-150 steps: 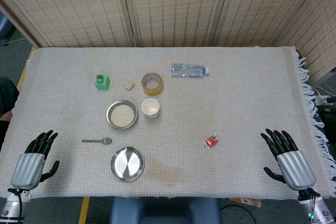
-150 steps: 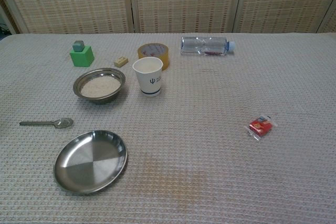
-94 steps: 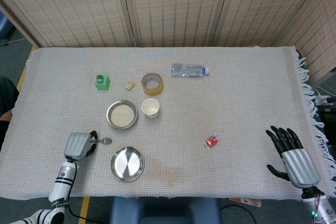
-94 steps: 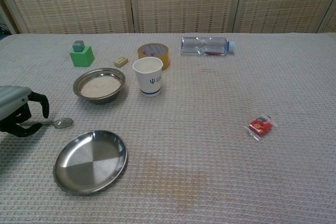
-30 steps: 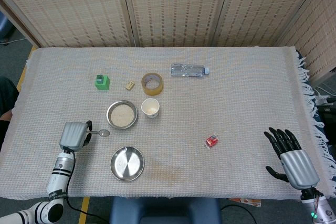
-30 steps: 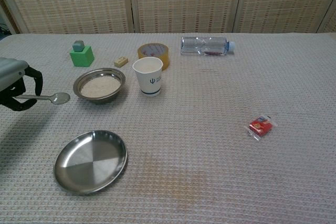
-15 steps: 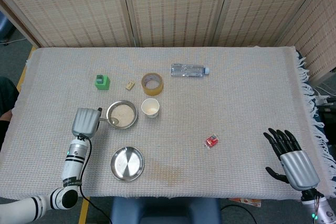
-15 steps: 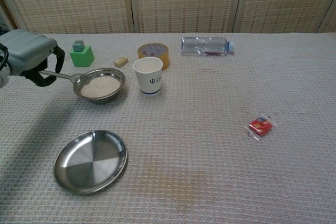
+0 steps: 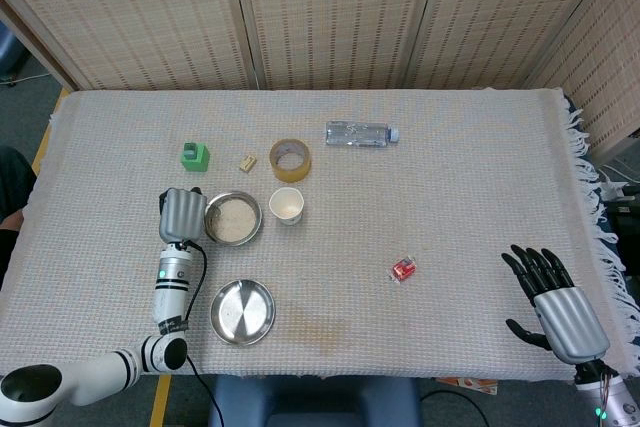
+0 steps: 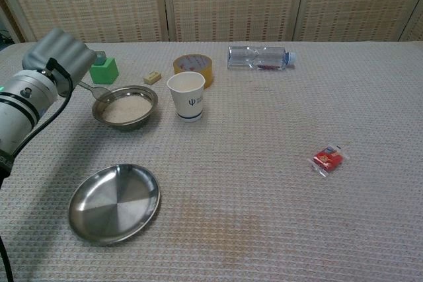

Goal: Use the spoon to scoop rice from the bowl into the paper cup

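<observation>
At nine o'clock of the steel bowl of rice [image 10: 125, 106], the left hand [image 10: 63, 51] holding the small metal spoon [image 10: 97, 90] has swung in to the rim, ready to scoop toward the white paper cup [image 10: 186, 96] at three o'clock.

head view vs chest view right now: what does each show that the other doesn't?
Head only: the right robot hand, open near the table's right edge, and the left forearm down to the table front.

Chest only: the spoon, its tip at the rice bowl's rim, and the logo on the paper cup.

Both: left robot hand, bowl, cup, steel plate, tape roll, bottle, green block, red packet.
</observation>
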Available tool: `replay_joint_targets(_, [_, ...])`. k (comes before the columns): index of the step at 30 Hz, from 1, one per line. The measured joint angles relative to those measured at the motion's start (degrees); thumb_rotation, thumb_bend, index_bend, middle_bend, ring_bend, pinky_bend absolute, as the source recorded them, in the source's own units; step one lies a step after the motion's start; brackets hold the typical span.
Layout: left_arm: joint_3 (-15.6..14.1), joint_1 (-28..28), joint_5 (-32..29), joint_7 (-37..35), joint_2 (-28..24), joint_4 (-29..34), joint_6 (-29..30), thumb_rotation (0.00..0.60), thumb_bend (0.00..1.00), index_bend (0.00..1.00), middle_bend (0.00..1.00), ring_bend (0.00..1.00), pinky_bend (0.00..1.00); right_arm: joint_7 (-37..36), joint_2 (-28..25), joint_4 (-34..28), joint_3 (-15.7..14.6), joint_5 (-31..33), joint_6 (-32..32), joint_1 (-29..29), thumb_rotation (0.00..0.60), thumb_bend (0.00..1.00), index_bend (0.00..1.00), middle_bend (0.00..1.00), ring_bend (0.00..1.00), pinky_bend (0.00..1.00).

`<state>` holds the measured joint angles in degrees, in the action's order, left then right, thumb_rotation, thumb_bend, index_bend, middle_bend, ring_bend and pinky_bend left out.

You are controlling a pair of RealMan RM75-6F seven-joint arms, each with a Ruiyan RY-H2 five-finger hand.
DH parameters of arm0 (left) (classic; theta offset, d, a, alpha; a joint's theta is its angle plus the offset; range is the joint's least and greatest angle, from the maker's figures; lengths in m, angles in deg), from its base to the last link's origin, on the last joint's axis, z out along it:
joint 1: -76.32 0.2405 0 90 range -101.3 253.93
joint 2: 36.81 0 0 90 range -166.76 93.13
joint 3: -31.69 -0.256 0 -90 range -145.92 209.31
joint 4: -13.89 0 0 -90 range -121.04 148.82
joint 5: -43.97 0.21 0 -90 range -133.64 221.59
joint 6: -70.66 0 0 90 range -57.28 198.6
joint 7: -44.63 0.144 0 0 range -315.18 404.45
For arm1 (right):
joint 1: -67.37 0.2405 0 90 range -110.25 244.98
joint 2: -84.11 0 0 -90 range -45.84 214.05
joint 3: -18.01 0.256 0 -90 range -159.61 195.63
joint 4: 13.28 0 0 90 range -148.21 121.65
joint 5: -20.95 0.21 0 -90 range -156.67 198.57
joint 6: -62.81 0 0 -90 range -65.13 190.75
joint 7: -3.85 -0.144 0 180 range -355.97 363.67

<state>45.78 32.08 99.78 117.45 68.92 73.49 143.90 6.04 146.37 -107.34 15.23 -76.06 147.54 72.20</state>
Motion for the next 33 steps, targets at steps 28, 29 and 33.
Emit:
replay_joint_targets(28, [-5.0, -0.2, 9.5, -0.4, 7.6, -13.1, 1.6, 0.600, 0.40, 0.58, 1.00, 1.00, 1.00, -2.3, -1.2, -0.4, -1.1, -1.6, -0.4, 0.3, 0.600, 0.09, 0.00, 0.00, 0.00, 0.00])
replay_joint_targets(29, [-5.1, 0.1, 9.7, -0.4, 7.5, -12.8, 1.5, 0.600, 0.40, 0.58, 1.00, 1.00, 1.00, -2.2, -1.2, -0.4, -1.1, -1.6, -0.4, 0.3, 0.600, 0.09, 0.00, 0.00, 0.00, 0.00])
replay_joint_targets(33, [-5.5, 0.5, 10.7, -0.5, 7.3, -12.4, 1.4, 0.600, 0.40, 0.58, 1.00, 1.00, 1.00, -2.2, -1.2, -0.4, -1.2, -1.8, -0.4, 0.2, 0.600, 0.09, 0.00, 0.00, 0.00, 0.00])
